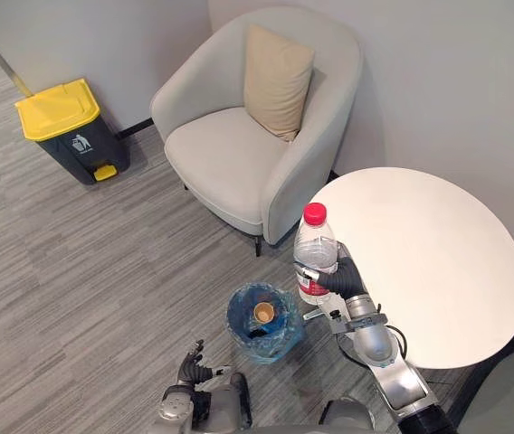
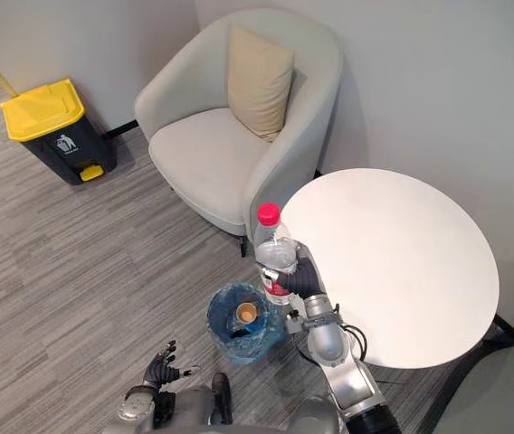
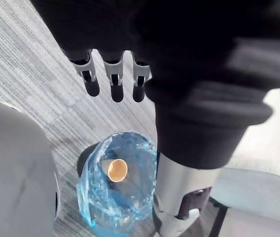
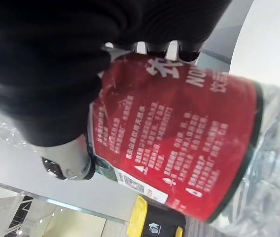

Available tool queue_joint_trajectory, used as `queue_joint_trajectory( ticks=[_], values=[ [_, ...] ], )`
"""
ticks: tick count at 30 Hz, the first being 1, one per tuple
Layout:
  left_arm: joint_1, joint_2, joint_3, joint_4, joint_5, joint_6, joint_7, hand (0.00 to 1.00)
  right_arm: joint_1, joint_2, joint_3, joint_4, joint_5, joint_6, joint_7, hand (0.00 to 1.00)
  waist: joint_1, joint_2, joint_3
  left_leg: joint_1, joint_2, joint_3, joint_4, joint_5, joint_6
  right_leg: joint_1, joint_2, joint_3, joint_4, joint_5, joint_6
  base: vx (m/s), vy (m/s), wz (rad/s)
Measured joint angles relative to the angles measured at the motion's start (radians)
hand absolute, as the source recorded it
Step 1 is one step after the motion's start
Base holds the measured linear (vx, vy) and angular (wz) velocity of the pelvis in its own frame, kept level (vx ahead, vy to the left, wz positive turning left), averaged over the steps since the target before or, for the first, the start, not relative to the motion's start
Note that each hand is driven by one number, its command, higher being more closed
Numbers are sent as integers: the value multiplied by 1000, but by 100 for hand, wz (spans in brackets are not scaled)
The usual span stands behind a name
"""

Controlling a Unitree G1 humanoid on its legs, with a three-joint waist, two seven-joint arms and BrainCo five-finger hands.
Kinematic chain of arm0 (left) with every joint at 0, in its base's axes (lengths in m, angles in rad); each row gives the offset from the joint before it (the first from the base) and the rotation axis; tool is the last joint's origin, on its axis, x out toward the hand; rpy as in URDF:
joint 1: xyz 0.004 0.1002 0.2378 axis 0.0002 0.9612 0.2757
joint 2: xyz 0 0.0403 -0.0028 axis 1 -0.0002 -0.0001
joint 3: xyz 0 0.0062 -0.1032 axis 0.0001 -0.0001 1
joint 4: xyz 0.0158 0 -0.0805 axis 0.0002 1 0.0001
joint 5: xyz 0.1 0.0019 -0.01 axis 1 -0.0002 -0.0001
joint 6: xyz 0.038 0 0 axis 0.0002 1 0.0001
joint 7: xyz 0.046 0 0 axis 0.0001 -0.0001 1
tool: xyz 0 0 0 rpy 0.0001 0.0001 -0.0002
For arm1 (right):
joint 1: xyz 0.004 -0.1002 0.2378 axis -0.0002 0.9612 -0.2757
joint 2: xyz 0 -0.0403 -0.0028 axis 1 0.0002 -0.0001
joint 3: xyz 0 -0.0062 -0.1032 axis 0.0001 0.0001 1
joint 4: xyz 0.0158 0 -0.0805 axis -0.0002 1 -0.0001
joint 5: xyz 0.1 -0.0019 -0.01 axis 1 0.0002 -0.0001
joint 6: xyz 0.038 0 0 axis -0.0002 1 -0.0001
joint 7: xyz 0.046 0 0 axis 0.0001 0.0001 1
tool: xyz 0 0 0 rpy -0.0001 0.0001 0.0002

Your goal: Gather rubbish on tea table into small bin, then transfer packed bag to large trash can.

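We've got the right robot hand (image 1: 337,274) clamped on the upright clear red-capped plastic bottle (image 1: 314,244), with the blue-bagged small bin (image 1: 236,316) just left of the bottle and below it.

Small bin (image 1: 239,331): mouth open upward, paper cup (image 1: 263,313) inside. Tea table (image 1: 420,253) edge and right hand (image 1: 338,277) gripping bottle (image 1: 316,249) just beside it. Armchair (image 1: 239,154) behind. Open carpet (image 1: 103,271) opposite.

The right robot hand (image 4: 56,64) is wrapped round a clear plastic bottle (image 4: 179,138) at its red label, thumb pressed to it. Beside the bottle lies the white surface (image 4: 273,34); farther off stands a yellow-lidded trash can (image 4: 152,224).
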Motion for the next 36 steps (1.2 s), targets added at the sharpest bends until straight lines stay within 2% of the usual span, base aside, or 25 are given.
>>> queue_joint_trajectory(
  ticks=[1, 2, 3, 4, 5, 6, 8, 11, 16, 25, 29, 31, 33, 36],
  values=[
    [4, 0, -2, -2, 0, 0, 1, 0, 0, 2, 19, 0, 0, 0, 2, 100, -15, 8, 6, -2, 1, -26, 0, -10, -1, -21, 56, 107, 0, -49, -6, 66, -49, 44],
    [4, 3, -1, -2, 0, 1, 1, 0, 0, 2, 28, -2, 0, -1, 3, 100, -21, 5, 8, -2, 0, -38, -1, -11, 0, -27, 88, 149, -21, -70, 6, 76, -77, 58],
    [0, 2, -2, -3, 0, 1, 1, 0, 1, 1, 35, -2, 0, -2, 5, 100, -23, 1, 10, -4, 0, -62, -2, -7, -5, -38, 142, 213, -81, -88, 19, 82, -90, 67],
    [-1, 4, -4, -5, 0, 0, 1, 0, 7, 0, 33, -2, 0, -2, 5, 100, -23, -3, 10, -10, -6, -78, 12, -5, -11, -40, 179, 239, -174, -73, 24, 80, -84, 81],
    [-8, 6, -8, -5, 0, -1, 0, 0, 8, -5, 27, -3, 0, -4, 5, 100, -25, -14, 10, -18, -20, -104, 31, -10, -17, -29, 187, 243, -221, -34, 48, 113, -80, 92],
    [-11, -6, -19, -13, 0, -1, 1, 0, 12, -19, 16, -3, 0, -3, 3, 100, -30, 15, 13, -35, -14, -136, 51, -13, -22, 3, 191, 205, -254, -20, 46, 107, -44, 64],
    [-5, -19, -20, -17, 2, -4, 1, 0, 13, -40, 12, -3, 0, 0, 4, 100, -19, 35, 11, -35, 3, -146, 32, -9, -29, 23, 209, 190, -298, -1, 43, 114, -45, 26],
    [-5, -16, -19, -16, 2, -2, 0, 0, 20, -36, -3, -3, 0, 1, 4, 100, -16, 32, 11, -13, 17, -165, -11, 7, -52, 76, 228, 166, -385, 30, 41, 89, -48, 14],
    [-4, -19, -20, -14, 2, -2, 0, 0, 64, -9, -31, -3, 1, 1, 9, 100, -17, 26, 6, 26, 5, -203, -39, 24, -59, 161, 223, 114, -450, 40, 41, 43, -17, 28],
    [-3, -15, -19, 0, 9, -1, -1, 0, 56, 18, 17, 68, 3, -1, 25, 100, -11, 25, 6, 27, 1, -257, -119, 111, -74, 167, 226, 44, -454, 55, 26, -81, -27, 25],
    [-25, -7, -19, 5, 9, -1, -1, 0, -17, -4, 83, 130, 3, 0, 27, 100, 8, 34, 28, -64, -2, -265, -113, 133, -76, 41, 219, 36, -351, 37, 17, -213, 12, 15],
    [-57, -7, -18, 5, 9, -3, -1, 0, -99, -6, 130, 177, 4, 4, 31, 100, 14, 45, 77, -103, -14, -265, -100, 143, -72, -21, 202, 34, -276, 13, 20, -232, -5, 16],
    [-77, -8, -17, 5, 8, -4, 0, 0, -169, -13, 152, 210, 4, 5, 42, 100, 14, 57, 100, -152, -17, -252, -93, 151, -69, -88, 185, 33, -224, -4, 16, -227, -12, 18],
    [-112, -7, 12, 4, 7, -5, 3, 0, -287, -24, 179, 245, 4, 8, 40, 100, 14, 69, 147, -233, -16, -227, -90, 152, -70, -191, 167, 40, -177, -3, 16, -183, 10, 9]
  ],
)
